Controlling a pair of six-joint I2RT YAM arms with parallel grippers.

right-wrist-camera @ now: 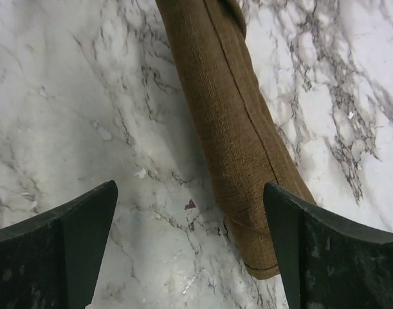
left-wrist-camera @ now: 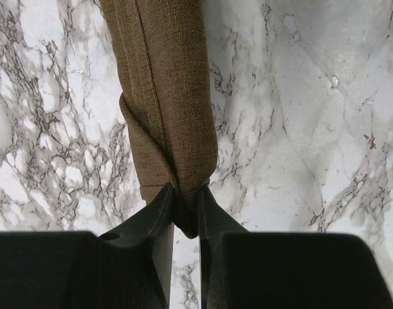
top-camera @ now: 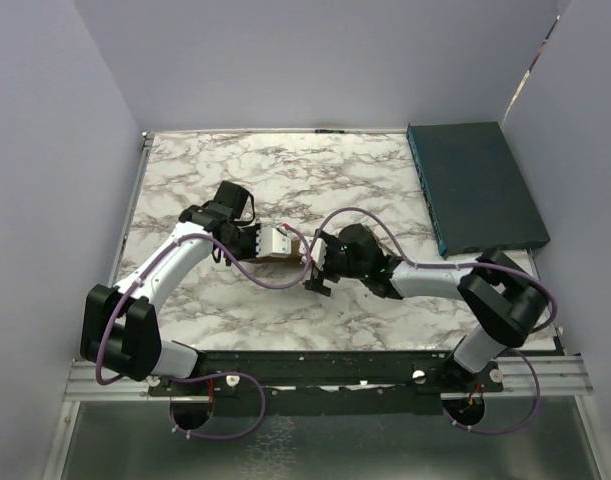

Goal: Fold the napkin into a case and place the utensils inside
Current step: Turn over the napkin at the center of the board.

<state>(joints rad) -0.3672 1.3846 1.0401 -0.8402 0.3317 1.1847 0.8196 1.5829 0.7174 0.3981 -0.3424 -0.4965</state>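
The napkin point(left-wrist-camera: 170, 96) was held up off the marble tabletop point(right-wrist-camera: 87, 96) as a narrow folded oblong, already close to a case. It ran straight away from the left pincer point(left-wrist-camera: 185, 190), which was drawn in narrow and nipping the gathered near end of the cloth between its tips. The right pincer point(right-wrist-camera: 190, 193) stood wide and held nothing. The napkin's other end was just ahead of it and toward its right finger, with bare marble in front of its left finger.

The fork was not visible in any view. It may have sat inside the folds, but the pictures did not settle that.

Judged from its coarse weave and limp creases, the cloth would be light and soft, with enough texture not to slip from the pads. It has no stiffness of its own, so a tug on one layer would likely pull the fold open. The best hold looked to be at an end, through all the layers together, or along the long folded edge. The stitched hem nearest the right pincer offered a firmer bite.

A dark teal box point(top-camera: 475, 185) lay well beyond the right pincer. No brand, label or writing could be read on it or on the cloth.
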